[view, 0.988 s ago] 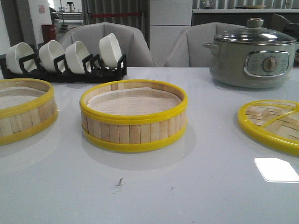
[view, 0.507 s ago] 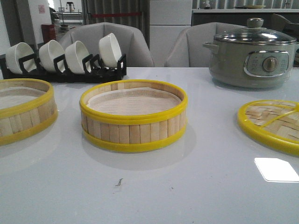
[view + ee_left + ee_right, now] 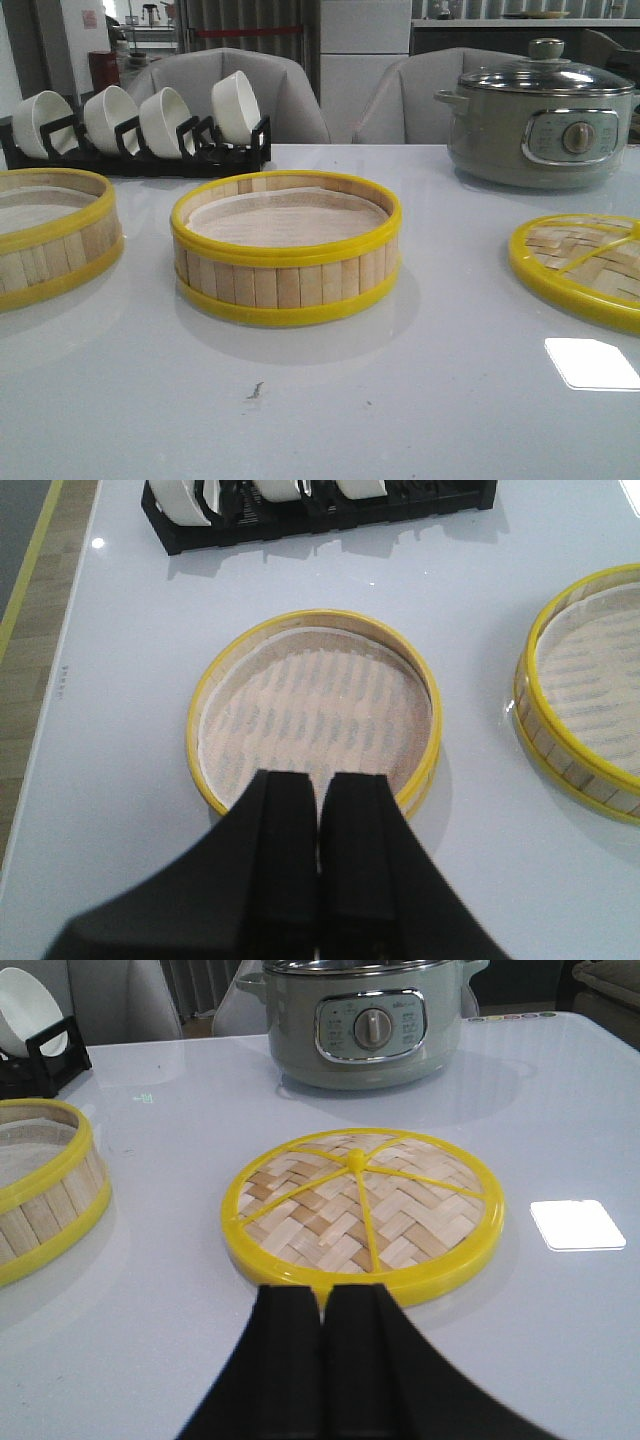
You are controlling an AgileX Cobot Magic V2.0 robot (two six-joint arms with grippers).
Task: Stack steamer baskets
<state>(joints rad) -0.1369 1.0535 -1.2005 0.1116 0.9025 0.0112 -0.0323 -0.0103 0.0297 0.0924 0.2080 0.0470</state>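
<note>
Two steamer baskets stand apart on the white table. One (image 3: 286, 250) is at the centre, the other (image 3: 50, 235) at the left edge, partly cut off. In the left wrist view my left gripper (image 3: 320, 780) is shut and empty, above the near rim of the left basket (image 3: 312, 705); the centre basket (image 3: 585, 690) shows at the side. In the right wrist view my right gripper (image 3: 322, 1295) is shut and empty, just short of the flat woven lid (image 3: 362, 1210); the centre basket's edge (image 3: 40, 1195) shows there too. Neither gripper shows in the front view.
The woven yellow-rimmed lid (image 3: 585, 265) lies at the right. A grey-green electric pot (image 3: 540, 115) stands at the back right. A black rack with several white bowls (image 3: 140, 125) stands at the back left. The table's left edge (image 3: 55, 690) runs close to the left basket.
</note>
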